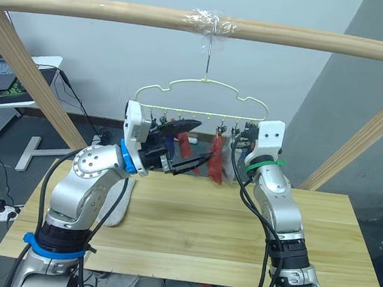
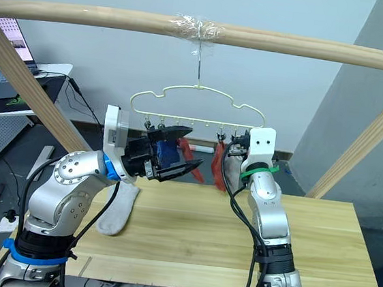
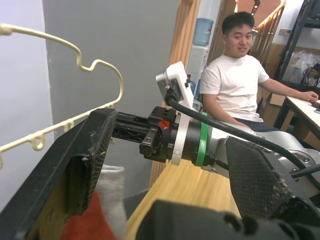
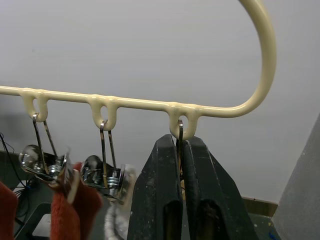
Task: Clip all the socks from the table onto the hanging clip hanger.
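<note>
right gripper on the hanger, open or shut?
Shut. The right gripper has its two fingers pressed together around the wire of the end clip on the hanger.

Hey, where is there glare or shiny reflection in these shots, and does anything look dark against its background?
Left eye view: the clear tape on the wooden bar glints. Right wrist view: bright highlights sit on the metal clips, and the right hand, shut on a clip, looks dark against the pale wall. Left wrist view: warm ceiling lights glow behind the seated person.
</note>
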`<state>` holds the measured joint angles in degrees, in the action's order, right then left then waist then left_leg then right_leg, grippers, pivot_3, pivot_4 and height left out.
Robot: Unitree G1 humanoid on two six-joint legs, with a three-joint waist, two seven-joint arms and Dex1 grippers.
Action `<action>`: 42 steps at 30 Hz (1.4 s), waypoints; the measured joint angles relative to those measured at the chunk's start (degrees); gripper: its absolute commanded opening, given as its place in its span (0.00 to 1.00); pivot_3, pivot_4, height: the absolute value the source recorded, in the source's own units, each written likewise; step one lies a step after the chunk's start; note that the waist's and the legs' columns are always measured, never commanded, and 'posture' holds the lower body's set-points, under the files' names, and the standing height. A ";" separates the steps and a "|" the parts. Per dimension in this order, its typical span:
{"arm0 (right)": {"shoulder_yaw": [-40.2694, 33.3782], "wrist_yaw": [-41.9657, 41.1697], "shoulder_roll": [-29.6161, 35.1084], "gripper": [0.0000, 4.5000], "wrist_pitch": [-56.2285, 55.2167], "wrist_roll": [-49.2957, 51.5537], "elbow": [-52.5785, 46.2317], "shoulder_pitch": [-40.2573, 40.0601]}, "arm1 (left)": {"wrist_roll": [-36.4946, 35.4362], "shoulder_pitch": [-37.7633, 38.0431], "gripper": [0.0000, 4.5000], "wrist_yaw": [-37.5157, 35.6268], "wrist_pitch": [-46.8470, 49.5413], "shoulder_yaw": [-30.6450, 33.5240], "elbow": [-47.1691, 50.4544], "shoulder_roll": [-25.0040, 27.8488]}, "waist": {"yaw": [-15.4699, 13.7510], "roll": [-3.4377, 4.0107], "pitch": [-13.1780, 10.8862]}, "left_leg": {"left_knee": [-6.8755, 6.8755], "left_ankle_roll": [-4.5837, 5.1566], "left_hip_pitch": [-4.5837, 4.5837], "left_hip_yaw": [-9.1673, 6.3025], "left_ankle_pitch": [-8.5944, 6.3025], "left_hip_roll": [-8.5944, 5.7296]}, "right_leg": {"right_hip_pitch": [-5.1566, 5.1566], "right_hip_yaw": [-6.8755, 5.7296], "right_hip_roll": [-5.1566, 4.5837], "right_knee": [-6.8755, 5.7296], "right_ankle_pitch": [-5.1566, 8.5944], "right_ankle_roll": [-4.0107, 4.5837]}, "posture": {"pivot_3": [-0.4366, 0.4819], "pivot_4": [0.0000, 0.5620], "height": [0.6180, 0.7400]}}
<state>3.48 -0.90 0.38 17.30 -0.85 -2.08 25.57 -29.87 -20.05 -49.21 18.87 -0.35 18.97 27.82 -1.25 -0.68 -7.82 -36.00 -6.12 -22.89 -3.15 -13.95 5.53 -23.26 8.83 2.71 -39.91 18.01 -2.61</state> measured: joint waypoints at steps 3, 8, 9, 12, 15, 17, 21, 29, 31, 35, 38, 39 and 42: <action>-0.25 -1.59 2.13 0.00 1.83 0.14 -0.95 -0.21 | 2.89 2.67 0.89 3.65 2.37 -0.69 -1.18 0.09 | -0.01 0.01 -0.03 | 0.00 0.00 0.00 0.00 0.00 0.00 | 0.00 0.01 0.00 0.00 0.00 0.00 | 0.63 0.26 1.00; -1.28 -9.50 8.60 0.00 12.62 5.21 -9.15 -0.92 | 10.36 13.96 1.00 9.69 2.84 -0.06 -11.72 2.73 | 0.16 0.10 -0.09 | 0.09 0.02 0.08 0.01 -0.01 0.05 | -0.05 0.00 0.04 -0.01 0.09 0.15 | 0.62 0.26 1.00; -1.83 -10.30 9.27 0.00 14.29 5.98 -10.44 -1.06 | 12.10 15.26 1.00 9.91 2.31 -0.17 -14.87 3.67 | 0.10 0.10 -0.12 | 0.11 0.02 0.06 -0.02 -0.01 0.07 | -0.07 -0.04 0.05 -0.02 0.11 0.18 | 0.62 0.26 1.00; -1.77 -12.95 12.01 0.00 19.90 7.58 -14.03 -1.41 | 17.46 16.06 1.00 11.02 -2.69 -0.28 -24.22 5.73 | -0.28 0.09 -0.38 | 0.08 0.01 0.02 -0.02 0.00 0.06 | -0.07 -0.06 0.04 -0.01 0.16 0.19 | 0.61 0.28 1.00; -0.90 -13.94 11.99 0.00 23.78 9.00 -17.45 -2.22 | 19.70 12.96 1.00 15.04 -4.37 1.71 -32.83 5.34 | -0.33 0.08 -0.70 | 0.02 0.00 -0.01 0.03 0.00 0.05 | -0.06 -0.04 0.02 0.01 0.22 0.08 | 0.61 0.28 1.00; -0.79 -14.00 12.13 0.00 25.21 9.15 -18.70 -2.49 | 19.79 10.66 1.00 16.53 -5.56 3.42 -37.45 4.23 | -0.25 0.03 -0.82 | 0.02 -0.01 -0.01 0.06 0.00 0.05 | -0.06 -0.02 0.02 0.01 0.20 0.09 | 0.61 0.30 1.00; -0.38 -13.89 12.13 0.00 26.54 9.16 -19.96 -2.58 | 20.19 7.75 1.00 17.35 -8.26 3.64 -43.23 1.74 | -0.18 -0.05 -0.93 | 0.07 0.00 -0.01 0.04 0.00 0.06 | -0.07 -0.05 0.02 0.01 0.16 0.16 | 0.61 0.30 1.00; -0.08 -13.25 11.72 0.00 28.78 9.17 -21.83 -2.59 | 24.72 -0.04 1.00 23.15 -10.89 3.45 -58.02 0.13 | -0.15 -0.23 -1.12 | 0.12 0.00 -0.03 0.00 -0.01 0.05 | -0.08 -0.07 0.03 0.03 0.16 0.16 | 0.59 0.31 1.00; -0.26 -13.20 12.08 0.00 29.30 9.17 -22.26 -2.59 | 24.85 -0.15 1.00 23.87 -10.89 3.62 -59.13 0.11 | -0.13 -0.23 -1.16 | 0.14 0.00 -0.02 0.00 -0.01 0.06 | -0.08 -0.07 0.04 0.02 0.16 0.16 | 0.59 0.31 1.00; -0.57 -13.13 12.48 0.00 29.59 9.16 -22.61 -2.60 | 24.06 -0.64 1.00 24.54 -9.01 5.51 -60.09 0.07 | -0.08 -0.23 -1.16 | 0.13 0.00 -0.01 0.00 -0.01 0.06 | -0.08 -0.07 0.03 0.01 0.16 0.15 | 0.59 0.31 1.00; -0.61 -13.13 12.61 0.00 29.56 9.15 -22.60 -2.60 | 22.63 -1.44 1.00 24.45 -5.27 7.03 -60.34 -0.22 | -0.03 -0.23 -1.16 | 0.12 0.00 0.00 0.00 -0.01 0.06 | -0.06 -0.07 0.04 0.00 0.17 0.15 | 0.59 0.31 1.00; -0.62 -13.11 12.61 0.00 29.56 9.14 -22.58 -2.60 | 21.80 -2.03 1.00 24.37 -3.67 7.78 -60.35 -0.46 | -0.02 -0.23 -1.16 | 0.12 0.00 0.00 0.00 0.00 0.05 | -0.06 -0.07 0.04 0.00 0.17 0.14 | 0.59 0.31 1.00; -0.62 -13.04 12.60 0.00 29.55 9.15 -22.57 -2.59 | 19.30 -3.31 0.91 24.40 0.79 10.32 -60.17 -1.09 | 0.02 -0.20 -1.15 | 0.12 0.00 0.05 0.00 -0.01 0.05 | -0.03 -0.06 0.03 -0.01 0.17 0.14 | 0.58 0.29 1.00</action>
<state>2.86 -13.95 12.98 46.85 8.30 -24.65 22.98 -10.57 -23.35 -24.80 19.66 9.98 -41.20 26.73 -1.23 -0.89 -8.97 -35.88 -6.13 -22.84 -3.15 -13.96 5.58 -23.30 8.77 2.75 -39.92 18.18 -2.48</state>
